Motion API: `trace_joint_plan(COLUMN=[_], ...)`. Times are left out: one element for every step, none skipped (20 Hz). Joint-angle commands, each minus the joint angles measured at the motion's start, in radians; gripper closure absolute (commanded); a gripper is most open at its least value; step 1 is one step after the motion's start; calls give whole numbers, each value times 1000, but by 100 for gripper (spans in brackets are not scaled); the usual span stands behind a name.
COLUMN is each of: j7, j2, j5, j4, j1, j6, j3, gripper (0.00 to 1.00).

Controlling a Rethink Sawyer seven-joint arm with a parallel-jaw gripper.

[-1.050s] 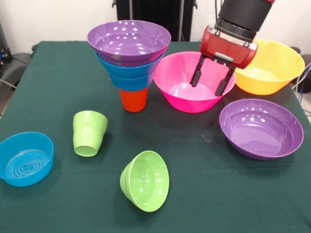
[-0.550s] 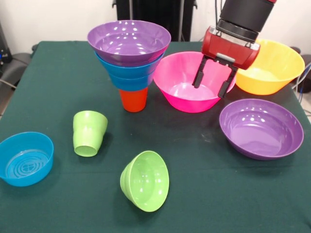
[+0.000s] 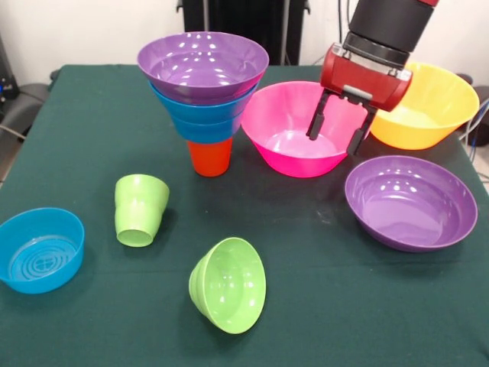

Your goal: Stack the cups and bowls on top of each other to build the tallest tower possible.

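Two cups (image 3: 140, 209), seven bowls (image 3: 405, 200); claw (image 3: 335, 138) spread wide, empty, at the pink bowl (image 3: 283, 118).

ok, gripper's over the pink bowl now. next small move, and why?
Probably lower a little so the open gripper straddles the pink bowl's right-hand rim, then close. Its fingers hang spread at that rim, empty. The tower is topped by a purple bowl, and the pink one looks the next widest to add.

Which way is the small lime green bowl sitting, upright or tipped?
Tipped. The small lime green bowl lies on its side on the table, its open mouth facing the camera rather than upward.
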State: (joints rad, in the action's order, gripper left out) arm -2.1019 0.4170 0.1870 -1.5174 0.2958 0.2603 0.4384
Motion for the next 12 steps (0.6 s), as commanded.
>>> trace_joint_plan(j7=[-176, -177, -177, -178, -178, -177, -176, -174, -173, -174, -176, -178], j2=[-61, -62, -63, -64, -66, -68, -69, -71, -73, -74, -75, -78], j5=[33, 37, 39, 41, 42, 43, 45, 47, 49, 51, 54, 57], j4=[-61, -64, -64, -65, -64, -63, -64, -66, -68, -70, -70, -72], j1=[3, 3, 3, 5, 5, 7, 7, 6, 6, 6, 8, 12], j6=[-13, -13, -14, -10, -5, -1, 6, 11, 16, 21, 29, 37], j3=[-159, -163, -163, -162, -161, -159, -160, -162, -164, -165, -164, -162], gripper=[0, 0, 0, 0, 0, 0, 0, 0, 0, 0, 0, 0])
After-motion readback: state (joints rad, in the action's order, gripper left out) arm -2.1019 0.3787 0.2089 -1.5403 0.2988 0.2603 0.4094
